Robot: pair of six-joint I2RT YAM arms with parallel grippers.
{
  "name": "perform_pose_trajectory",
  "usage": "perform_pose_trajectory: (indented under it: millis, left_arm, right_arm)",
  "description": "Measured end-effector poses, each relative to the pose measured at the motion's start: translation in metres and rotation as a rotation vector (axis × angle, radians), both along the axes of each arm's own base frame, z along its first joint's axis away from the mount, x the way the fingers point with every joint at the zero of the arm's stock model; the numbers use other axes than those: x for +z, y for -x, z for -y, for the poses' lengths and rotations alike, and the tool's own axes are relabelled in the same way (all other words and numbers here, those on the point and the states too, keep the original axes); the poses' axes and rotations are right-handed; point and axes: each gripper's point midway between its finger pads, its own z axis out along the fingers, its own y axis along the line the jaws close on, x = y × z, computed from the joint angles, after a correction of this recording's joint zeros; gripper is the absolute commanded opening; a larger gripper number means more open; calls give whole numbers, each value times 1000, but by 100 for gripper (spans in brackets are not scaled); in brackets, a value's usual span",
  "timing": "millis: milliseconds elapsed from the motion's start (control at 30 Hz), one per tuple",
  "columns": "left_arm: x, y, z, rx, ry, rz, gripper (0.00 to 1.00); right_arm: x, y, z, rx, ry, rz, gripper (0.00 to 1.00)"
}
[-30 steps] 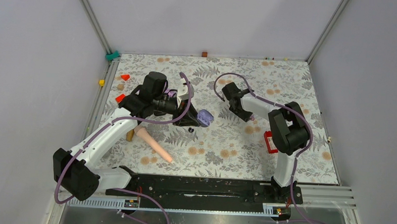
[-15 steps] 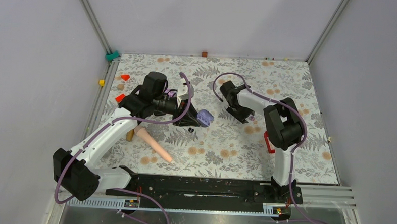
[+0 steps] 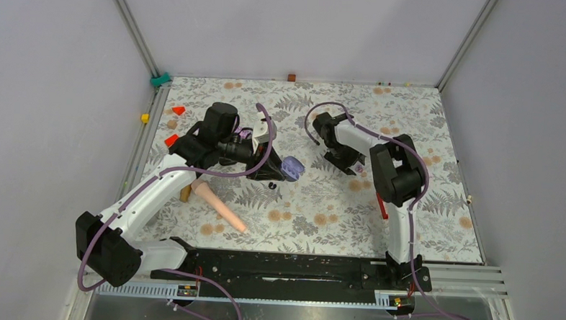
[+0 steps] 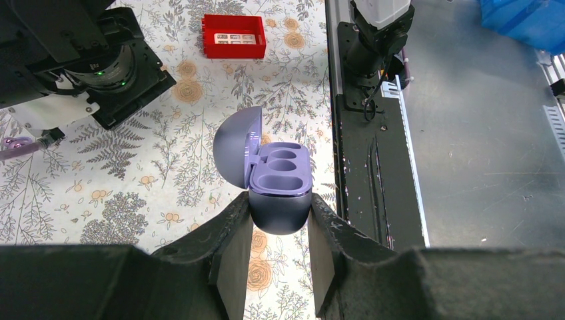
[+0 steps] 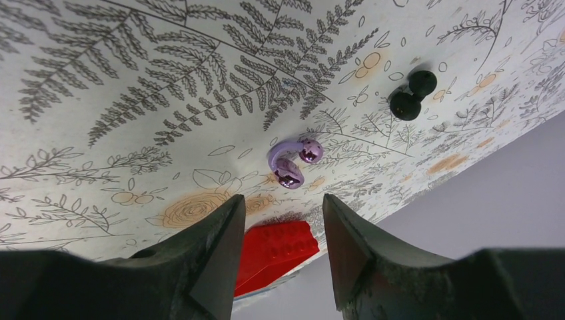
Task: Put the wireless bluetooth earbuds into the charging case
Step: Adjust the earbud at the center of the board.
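Your right pincer (image 5: 283, 203), the nearer one, hangs open just above the purple earbud (image 5: 293, 162) lying on the bench (image 5: 100, 67) right of the charging case (image 4: 283, 175), which your left pincer (image 4: 280, 208) grips, lid open.

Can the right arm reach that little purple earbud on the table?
Probably yes. The purple earbud lies on the table just ahead of the right gripper, whose jaws stand open, and nothing lies between them. The black earbud sits apart, off to the side.
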Motion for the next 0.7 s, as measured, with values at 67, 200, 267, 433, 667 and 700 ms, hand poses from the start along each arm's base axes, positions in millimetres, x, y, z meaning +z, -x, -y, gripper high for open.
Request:
perform_pose_trajectory:
  millis: [67,200,267,433,667,700]
  left_arm:
    - [0,0,0,0,0,0,6]
    - [0,0,0,0,0,0,6]
    - [0,0,0,0,0,1,6]
    - [0,0,0,1,0,2,6]
    - [0,-1,0,9,-4,5,6]
    - [0,-1,0,9,-4,5,6]
  right_arm:
    - [0,0,2,-4,10,-19,55]
    - [-1,0,6,15,40,-70,54]
    - [-2,0,8,36,55,-108,52]
    - [-4,-3,7,106,75,-206,49]
    - [-2,3,7,228,61,-346,50]
    - [-2,3,7,244,62,-357,50]
